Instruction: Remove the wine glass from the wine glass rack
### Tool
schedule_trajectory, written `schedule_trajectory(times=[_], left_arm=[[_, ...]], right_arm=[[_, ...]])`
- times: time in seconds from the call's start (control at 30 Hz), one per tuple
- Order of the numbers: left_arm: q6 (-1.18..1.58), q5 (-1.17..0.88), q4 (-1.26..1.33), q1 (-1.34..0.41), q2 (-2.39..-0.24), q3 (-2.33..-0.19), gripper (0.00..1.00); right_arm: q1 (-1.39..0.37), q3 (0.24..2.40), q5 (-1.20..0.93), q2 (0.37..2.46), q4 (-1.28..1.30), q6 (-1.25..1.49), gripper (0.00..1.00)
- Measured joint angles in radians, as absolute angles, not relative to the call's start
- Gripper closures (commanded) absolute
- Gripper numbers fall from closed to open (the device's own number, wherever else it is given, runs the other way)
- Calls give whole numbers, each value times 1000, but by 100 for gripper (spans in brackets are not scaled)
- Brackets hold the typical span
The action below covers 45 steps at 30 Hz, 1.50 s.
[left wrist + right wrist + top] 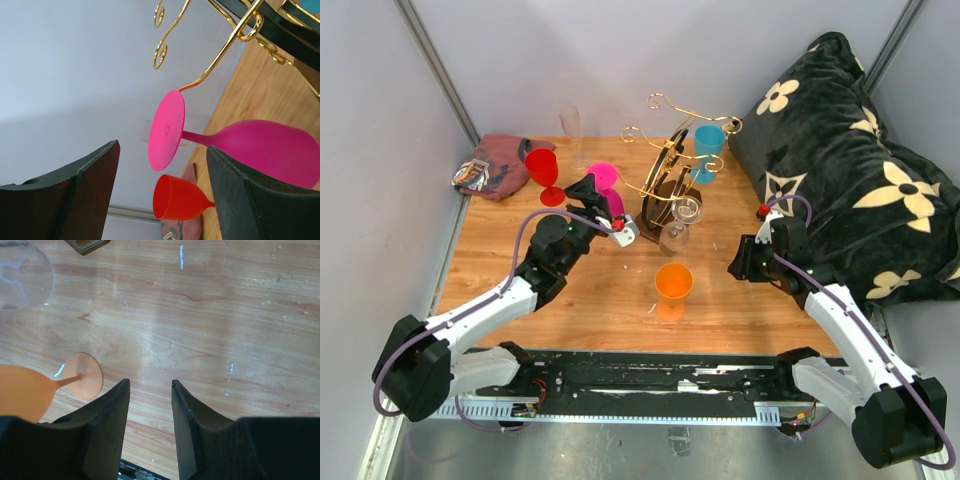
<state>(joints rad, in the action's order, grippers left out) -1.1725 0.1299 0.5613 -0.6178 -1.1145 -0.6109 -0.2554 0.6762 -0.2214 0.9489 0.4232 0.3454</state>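
Note:
The wine glass rack (663, 192) stands mid-table, a dark wooden base with gold wire arms (220, 55). A pink wine glass (606, 186) hangs upside down at the tip of its left arm, foot (167, 130) against the wire end. A clear glass hangs there too, and a blue one stands behind the rack. My left gripper (602, 207) is open right beside the pink glass. The pink bowl (275, 150) lies past the right finger (250, 200), not between the jaws (162, 149). My right gripper (741, 264) (149, 385) is open over bare wood.
An orange glass (673, 281) (22, 390) stands near the front centre. A red glass (543, 170) (182, 197) and a clear flute (570, 125) stand at the back left by a crumpled cloth (497, 164). A black flowered cushion (850, 170) fills the right side.

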Motion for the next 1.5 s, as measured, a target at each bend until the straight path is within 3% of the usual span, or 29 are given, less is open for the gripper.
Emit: schedule_trajectory(times=[0.17, 0.2, 0.27, 0.3, 0.33, 1.03, 1.5], left_arm=[[-1212, 141, 604, -618, -1177, -620, 36], [-1217, 142, 612, -618, -1191, -627, 41], [-1226, 147, 622, -618, -1217, -644, 82], [-1240, 150, 625, -618, -1231, -657, 95], [-1229, 155, 629, -618, -1238, -665, 99], [-1198, 165, 629, -619, -1163, -688, 100], [-1234, 238, 696, -590, -1388, -817, 99]], right_arm=[[-255, 676, -225, 945, 423, 345, 59], [-255, 676, -225, 944, 424, 345, 59], [-255, 676, -225, 942, 424, 345, 59], [-255, 676, -225, 940, 424, 344, 58], [-255, 676, -225, 938, 424, 344, 58], [-255, 676, -217, 944, 418, 340, 57], [-255, 676, -212, 925, 420, 329, 56]])
